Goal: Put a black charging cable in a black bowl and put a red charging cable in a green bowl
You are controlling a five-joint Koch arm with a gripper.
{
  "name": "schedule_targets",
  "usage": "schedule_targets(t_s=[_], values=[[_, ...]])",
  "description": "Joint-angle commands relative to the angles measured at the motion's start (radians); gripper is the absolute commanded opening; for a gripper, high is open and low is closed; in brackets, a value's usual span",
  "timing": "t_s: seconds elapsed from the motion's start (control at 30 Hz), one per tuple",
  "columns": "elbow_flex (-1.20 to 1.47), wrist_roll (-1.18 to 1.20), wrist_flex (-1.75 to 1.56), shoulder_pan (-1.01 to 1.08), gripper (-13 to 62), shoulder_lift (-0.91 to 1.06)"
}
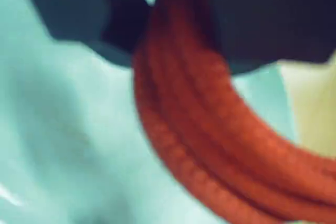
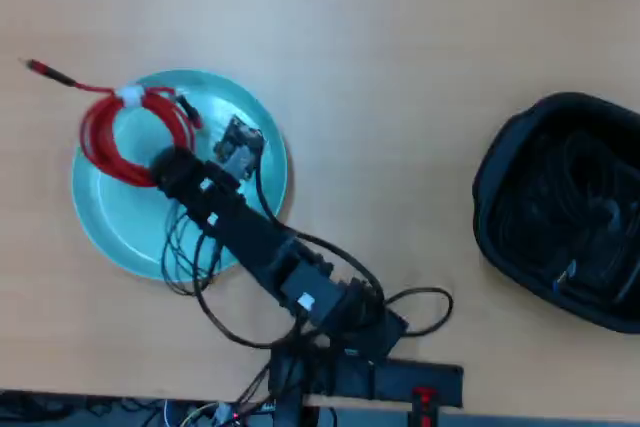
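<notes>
The red charging cable point(image 2: 100, 132) lies as a round coil over the upper left part of the green bowl point(image 2: 130, 237), with one plug end poking past the rim to the left. My gripper point(image 2: 160, 169) holds the coil at its lower right edge. In the wrist view the red charging cable's strands point(image 1: 210, 145) run between the dark jaws of the gripper point(image 1: 168, 35), with the green bowl's turquoise surface point(image 1: 63, 129) close beneath. At the far right, the black bowl point(image 2: 490, 177) has the black charging cable point(image 2: 580, 207) dimly visible inside it.
My arm stretches from its base point(image 2: 360, 367) at the table's bottom edge up to the dish, trailing loose black wires point(image 2: 200, 267). Bare wooden tabletop point(image 2: 400, 97) lies between the two bowls.
</notes>
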Motion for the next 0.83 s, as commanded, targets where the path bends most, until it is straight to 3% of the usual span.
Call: schedule_targets(t_s=[0.0,0.43,0.8], values=[[-0.051,-0.026,-0.164,0.0,-5.2,0.015],[0.202,-0.017,-0.19,0.046,22.5,0.083],[0.219,-0.018,-0.195,0.058,25.9,0.123]])
